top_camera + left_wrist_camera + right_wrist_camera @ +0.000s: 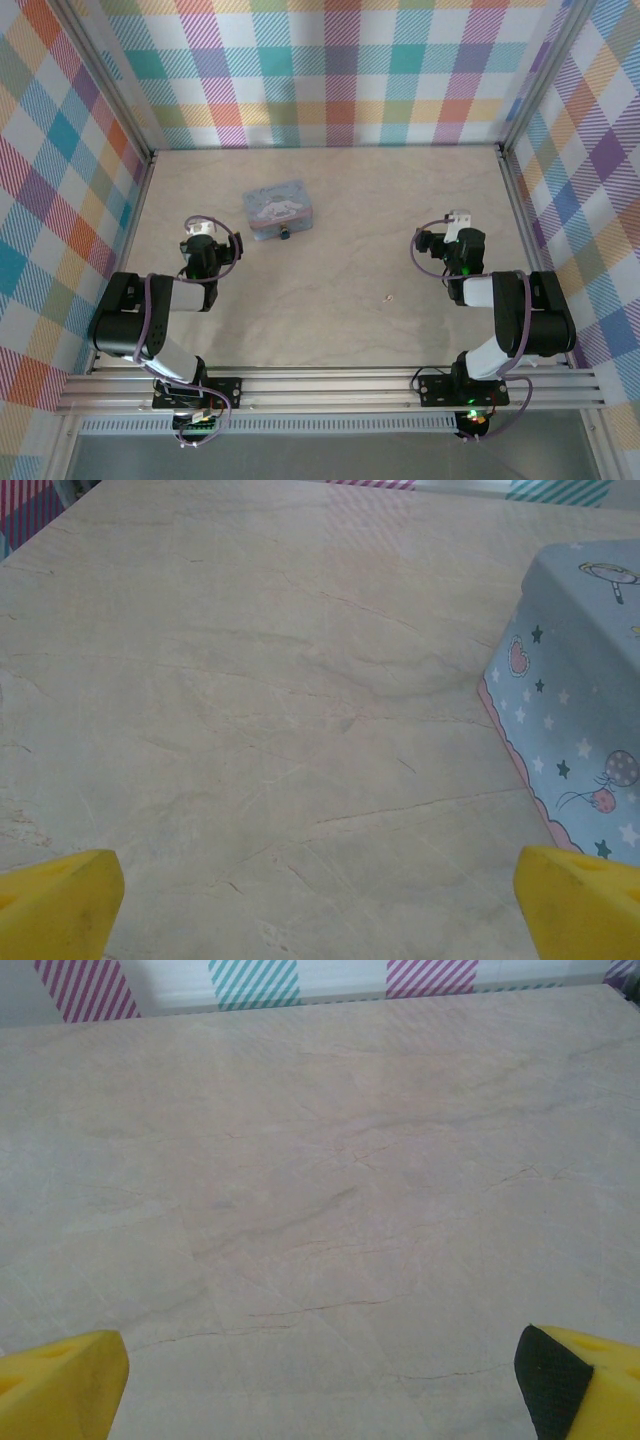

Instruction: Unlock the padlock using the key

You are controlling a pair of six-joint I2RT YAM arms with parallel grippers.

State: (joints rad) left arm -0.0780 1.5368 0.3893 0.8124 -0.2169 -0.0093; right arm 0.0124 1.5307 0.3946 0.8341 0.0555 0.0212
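Observation:
The padlock (285, 232) is a tiny dark block lying against the front edge of the pale blue tin (276, 208). The key (386, 297) is a thin pale sliver on the table's middle, nearer the right arm. My left gripper (203, 231) hovers left of the tin, open and holding nothing; its yellow fingertips (60, 900) frame bare table with the tin (575, 700) at the right edge. My right gripper (455, 222) sits at the right side of the table, open, its yellow fingertips (60, 1380) wide apart over bare table.
The marble-patterned table (330, 270) is fenced by checked cloth walls (340, 70) on three sides and an aluminium rail (330, 385) at the near edge. The tin with its white cartoon dog is the one bulky object.

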